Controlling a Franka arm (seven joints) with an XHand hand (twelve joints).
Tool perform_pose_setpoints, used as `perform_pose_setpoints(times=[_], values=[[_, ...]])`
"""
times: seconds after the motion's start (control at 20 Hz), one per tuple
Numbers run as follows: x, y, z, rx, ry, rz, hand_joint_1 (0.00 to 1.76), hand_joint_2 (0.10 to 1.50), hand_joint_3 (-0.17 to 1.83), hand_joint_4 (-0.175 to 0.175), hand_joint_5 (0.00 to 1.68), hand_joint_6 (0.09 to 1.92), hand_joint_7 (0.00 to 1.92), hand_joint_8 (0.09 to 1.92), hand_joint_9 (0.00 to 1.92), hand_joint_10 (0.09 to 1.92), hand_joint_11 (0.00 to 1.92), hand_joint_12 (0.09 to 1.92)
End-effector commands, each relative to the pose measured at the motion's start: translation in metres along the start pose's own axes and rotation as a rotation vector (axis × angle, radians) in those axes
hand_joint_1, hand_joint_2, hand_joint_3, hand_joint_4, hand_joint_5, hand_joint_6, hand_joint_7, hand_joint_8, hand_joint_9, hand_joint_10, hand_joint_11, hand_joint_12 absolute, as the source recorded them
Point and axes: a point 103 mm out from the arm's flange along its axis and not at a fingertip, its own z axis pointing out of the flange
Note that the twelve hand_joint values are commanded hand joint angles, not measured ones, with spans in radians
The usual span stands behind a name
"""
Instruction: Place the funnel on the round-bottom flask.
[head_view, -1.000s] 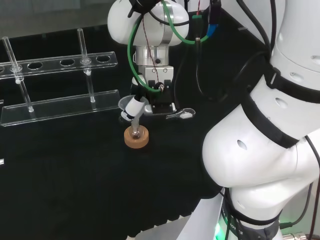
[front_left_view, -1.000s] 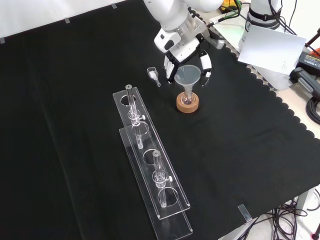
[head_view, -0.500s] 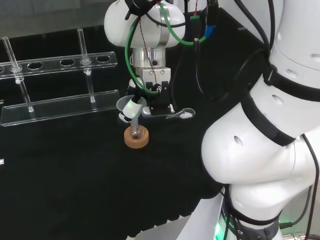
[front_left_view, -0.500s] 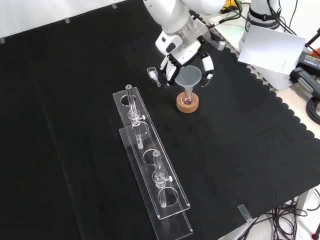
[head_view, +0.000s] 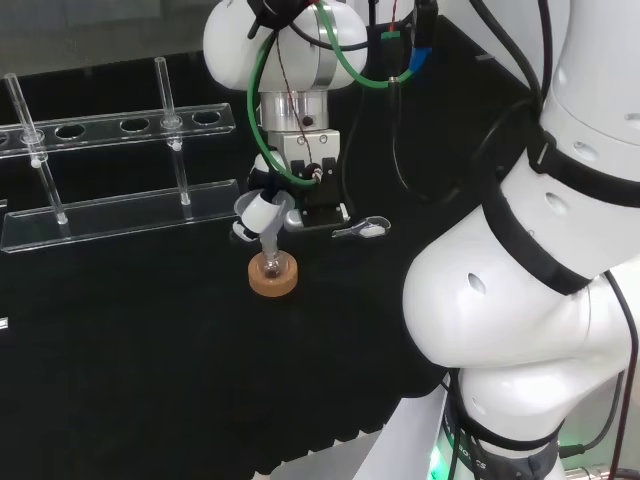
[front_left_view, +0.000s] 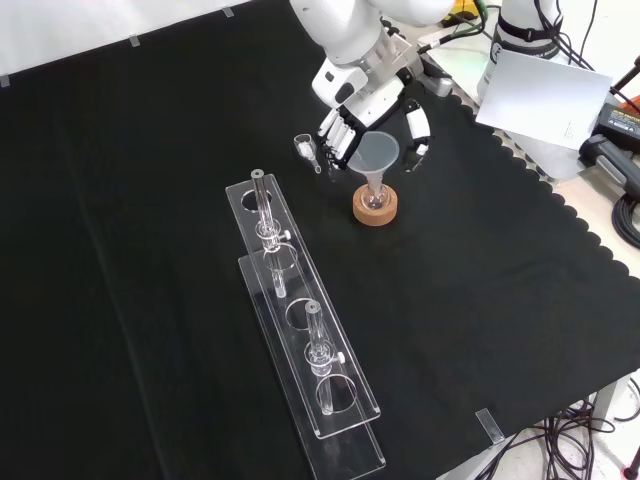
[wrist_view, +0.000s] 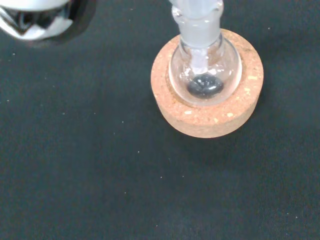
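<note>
Funnel (front_left_view: 374, 155) seated in the flask (wrist_view: 204, 70), stem down in the neck, wide mouth up; long axis near upright, leaning a little toward the hand in the front view. Flask on a cork ring (front_left_view: 375, 206) on the black cloth (front_left_view: 150, 200), round body down in the ring's hole, neck up. In the wrist view, something small and dark at the bottom of the flask; cannot tell what.

Hand (front_left_view: 350, 120) just above and behind the funnel in the front view, fingers (front_left_view: 333, 136) on one side of the cone and thumb (front_left_view: 417, 128) on the other, spread and only slightly bent. Looks opened around the cone; cannot tell whether any fingertip touches the rim. In the head view, hand (head_view: 300, 195) over the ring (head_view: 273, 276), a white fingertip beside the funnel (head_view: 262, 216).

Open cloth to the right of and below the ring in the front view, out to the scalloped edge (front_left_view: 560, 215). To the left of the ring, close, a small glass piece (front_left_view: 305, 148) lying on the cloth beside the fingers. Farther down-left, a clear tube rack (front_left_view: 305, 340) running long toward the front edge, with upright tubes (front_left_view: 262, 210) in it; a gap of bare cloth between the rack's near end and the ring. Beyond the cloth's far right corner, a white sheet (front_left_view: 545, 95).
</note>
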Motion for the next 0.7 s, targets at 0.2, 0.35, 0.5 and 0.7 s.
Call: perform_pose_setpoints(times=[0.2,0.35,0.5,0.7], values=[[0.001,-0.006,-0.008,-0.011,0.009,-0.025,0.70,0.42,0.76,-0.039,0.39,0.09,0.36,0.59,0.38,0.65,0.20,1.45],[0.001,-0.008,-0.008,-0.007,0.010,-0.029,0.60,0.44,0.63,-0.037,0.34,0.09,0.31,0.59,0.32,0.68,0.16,1.48],[0.002,-0.010,-0.009,-0.009,0.014,-0.037,0.49,0.48,0.47,-0.033,0.23,0.09,0.20,0.59,0.20,0.72,0.06,1.52],[0.005,-0.015,-0.018,-0.045,0.023,-0.058,0.40,0.51,0.32,-0.030,0.05,0.09,0.03,0.49,0.03,0.69,0.00,1.38]])
